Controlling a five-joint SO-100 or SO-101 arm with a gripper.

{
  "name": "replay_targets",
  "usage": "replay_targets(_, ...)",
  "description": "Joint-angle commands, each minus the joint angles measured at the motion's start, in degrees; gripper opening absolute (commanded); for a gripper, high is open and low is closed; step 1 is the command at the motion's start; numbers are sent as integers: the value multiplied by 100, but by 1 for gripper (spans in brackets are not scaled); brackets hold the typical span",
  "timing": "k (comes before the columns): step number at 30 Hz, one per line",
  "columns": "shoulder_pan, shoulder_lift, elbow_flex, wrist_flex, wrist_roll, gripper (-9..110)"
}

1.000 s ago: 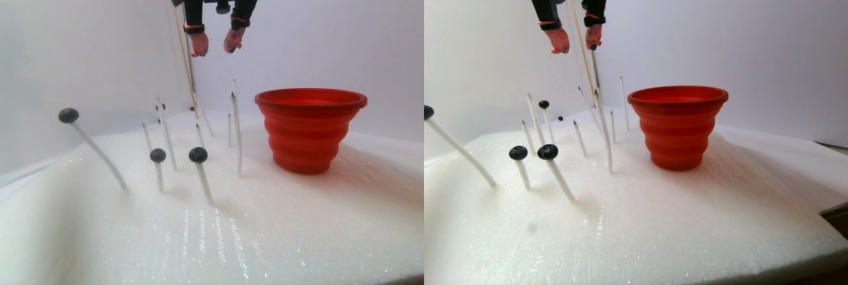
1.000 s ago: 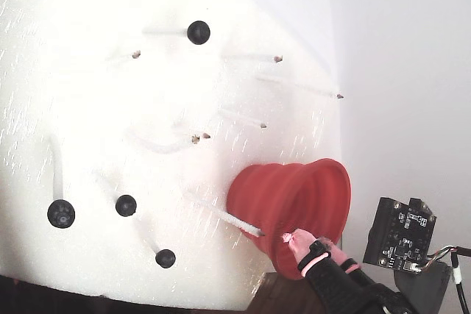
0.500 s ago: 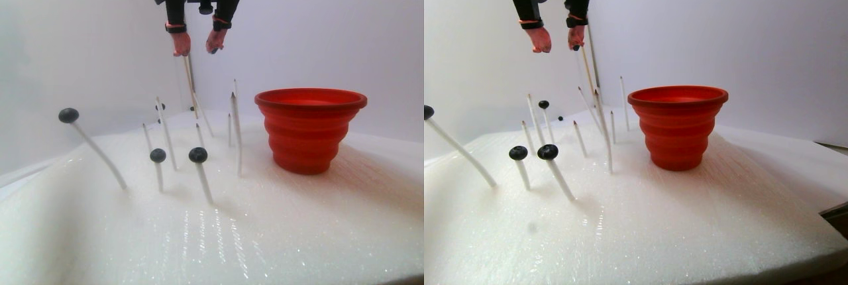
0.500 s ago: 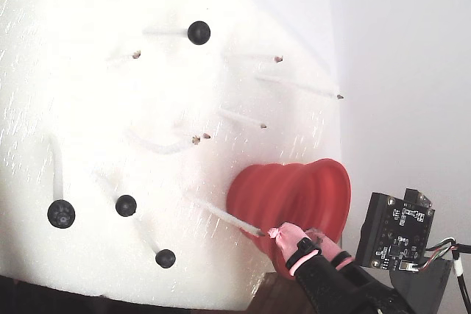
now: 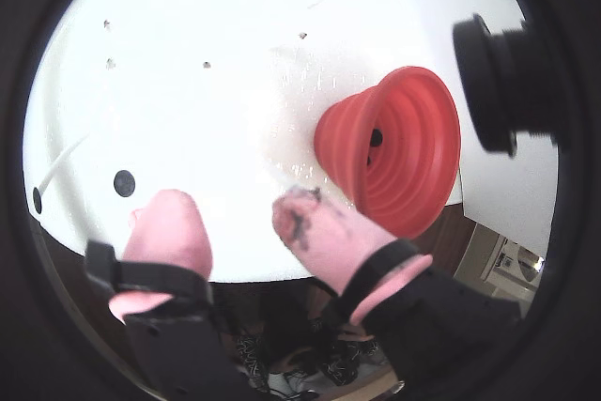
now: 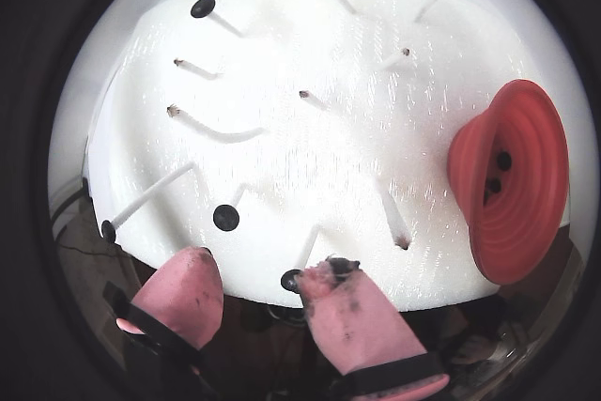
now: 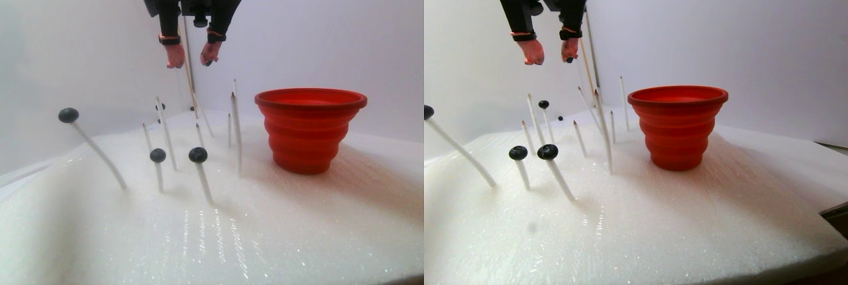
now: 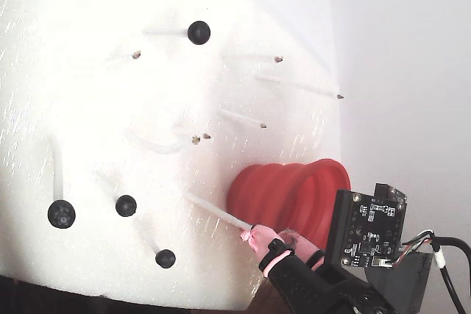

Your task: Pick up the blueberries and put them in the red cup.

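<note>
Stereo pair view | jaws (image 7: 192, 56) spread, empty, high left of red cup (image 7: 310, 129) | blueberries (image 7: 197, 155) on sticks

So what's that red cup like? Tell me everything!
The red cup is a ribbed, stepped cone of soft-looking plastic with a wide flared rim. It stands upright on the white foam, wide end up, beside thin white sticks. A few dark blueberries lie inside it. Nothing else touches it.
</note>
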Motion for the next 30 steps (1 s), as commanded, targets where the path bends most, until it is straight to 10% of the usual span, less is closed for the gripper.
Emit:
replay_targets(1,-62,53,-53,-88,-44,16)
replay_targets(30,343,-747,466,-299,26,16)
